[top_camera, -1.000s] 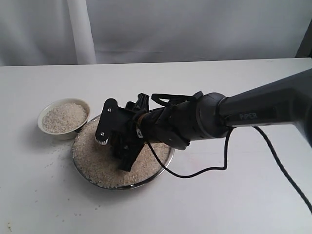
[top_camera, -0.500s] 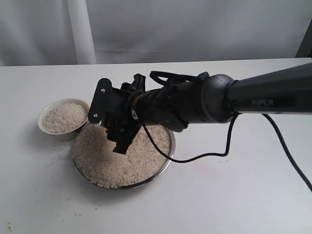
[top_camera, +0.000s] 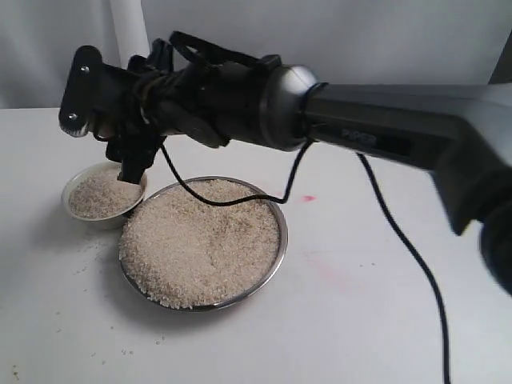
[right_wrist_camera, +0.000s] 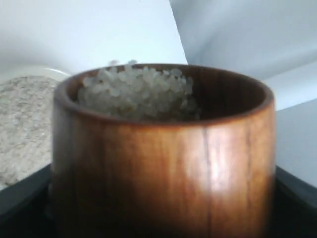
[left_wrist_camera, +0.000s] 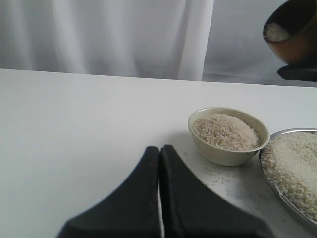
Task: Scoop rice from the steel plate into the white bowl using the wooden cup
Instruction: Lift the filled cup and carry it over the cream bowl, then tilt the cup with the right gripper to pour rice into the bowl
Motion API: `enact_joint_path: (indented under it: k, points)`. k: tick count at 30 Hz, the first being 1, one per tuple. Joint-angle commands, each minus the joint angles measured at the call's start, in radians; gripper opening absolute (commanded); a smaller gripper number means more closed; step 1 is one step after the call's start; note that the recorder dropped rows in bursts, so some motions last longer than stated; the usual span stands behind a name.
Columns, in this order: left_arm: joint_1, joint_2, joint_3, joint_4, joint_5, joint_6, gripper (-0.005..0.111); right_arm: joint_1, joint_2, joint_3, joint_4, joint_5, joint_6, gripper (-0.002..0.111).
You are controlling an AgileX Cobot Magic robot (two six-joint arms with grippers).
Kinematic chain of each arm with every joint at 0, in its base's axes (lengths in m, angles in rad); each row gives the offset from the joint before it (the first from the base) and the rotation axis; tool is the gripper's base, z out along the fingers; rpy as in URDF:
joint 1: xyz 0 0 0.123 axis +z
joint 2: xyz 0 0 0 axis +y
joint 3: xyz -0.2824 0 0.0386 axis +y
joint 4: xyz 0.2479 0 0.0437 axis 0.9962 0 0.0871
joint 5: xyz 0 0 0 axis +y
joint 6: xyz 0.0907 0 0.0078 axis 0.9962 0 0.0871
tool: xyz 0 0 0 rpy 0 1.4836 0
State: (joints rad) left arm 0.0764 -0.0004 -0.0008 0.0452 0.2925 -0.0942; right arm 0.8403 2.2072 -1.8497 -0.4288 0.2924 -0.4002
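My right gripper (top_camera: 128, 152) reaches across the table and hangs high above the white bowl (top_camera: 77, 180), which is heaped with rice (top_camera: 104, 194). It is shut on the wooden cup (right_wrist_camera: 163, 148), reddish-brown and tilted, with rice (right_wrist_camera: 138, 91) up to its brim. The cup (left_wrist_camera: 292, 29) also shows high above the bowl (left_wrist_camera: 223, 153) in the left wrist view. In the exterior view the gripper hides the cup. The steel plate (top_camera: 278, 248) beside the bowl holds a wide bed of rice (top_camera: 200, 240). My left gripper (left_wrist_camera: 159, 151) is shut and empty, well above the table, short of the bowl.
The right arm (top_camera: 376, 120) spans the back of the table, and its black cable (top_camera: 400, 232) loops down over the right side. Loose grains (left_wrist_camera: 220, 176) lie on the white table (top_camera: 384, 320) by the bowl. A white post (top_camera: 130, 32) and a curtain stand behind.
The right gripper has risen out of the plate's rice and swung up and left. It now hangs over the white bowl.
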Motion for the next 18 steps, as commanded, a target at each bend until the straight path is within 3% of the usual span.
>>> enact_joint_path:
  k: [1,5,9,18]
  points:
    - [-0.006,0.000,0.001,-0.001,-0.008,-0.002,0.000,0.032,0.155,-0.258,-0.189,0.229,-0.010,0.000]
    - [-0.006,0.000,0.001,-0.001,-0.008,-0.002,0.000,0.049,0.280,-0.416,-0.314,0.330,-0.030,0.000]
    - [-0.006,0.000,0.001,-0.001,-0.008,-0.002,0.000,0.067,0.313,-0.421,-0.428,0.329,-0.088,0.000]
    - [-0.006,0.000,0.001,-0.001,-0.008,-0.002,0.000,0.089,0.313,-0.421,-0.484,0.322,-0.185,0.000]
